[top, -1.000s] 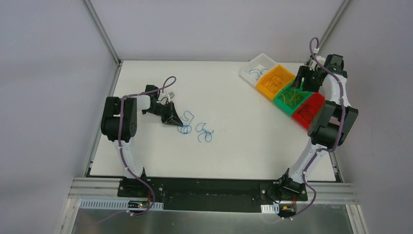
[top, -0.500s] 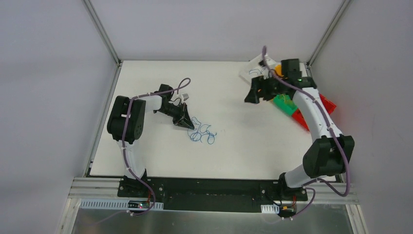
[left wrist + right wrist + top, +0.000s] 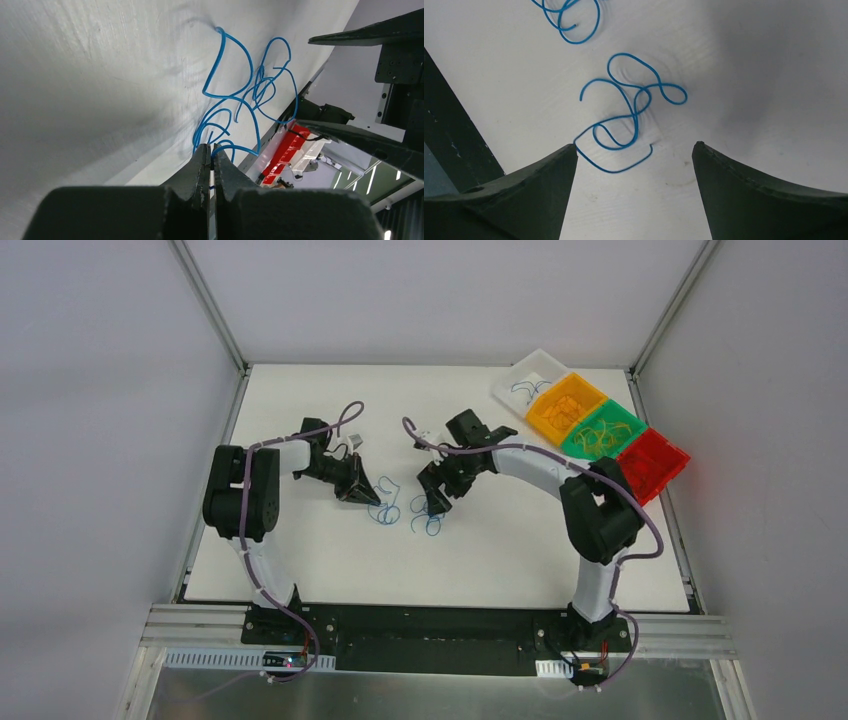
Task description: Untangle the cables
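Left gripper (image 3: 210,150): the jaws are being held pressed together, and a strand of the blue cable bunch (image 3: 240,95) is being pinched right at the tips
Pinched bunch: its loops are being fanned out just ahead of the left fingertips, some lifted off the table (image 3: 75,75), with several strands crossing one another
Right gripper (image 3: 634,146): the fingers are being kept wide apart and nothing is being held; it is being hung close over the table, facing the left gripper across the wires
Loose blue cable (image 3: 629,112): it is lying flat directly ahead of and between the right fingers, crossing over itself; more blue loops (image 3: 571,20) are lying farther ahead, apart from it in the right wrist view
Step in hand: one bunch is judged as being anchored by the left gripper while the right one is being lined up over the neighbouring cable
Next move: the right gripper is likely needing to be lowered and closed on a single strand clear of the crossings, then drawn away from the left gripper slowly, since such thin springy wire is apt to slip
Coloured bins (image 3: 600,430): standing well apart from both grippers, out beyond the right arm's elbow
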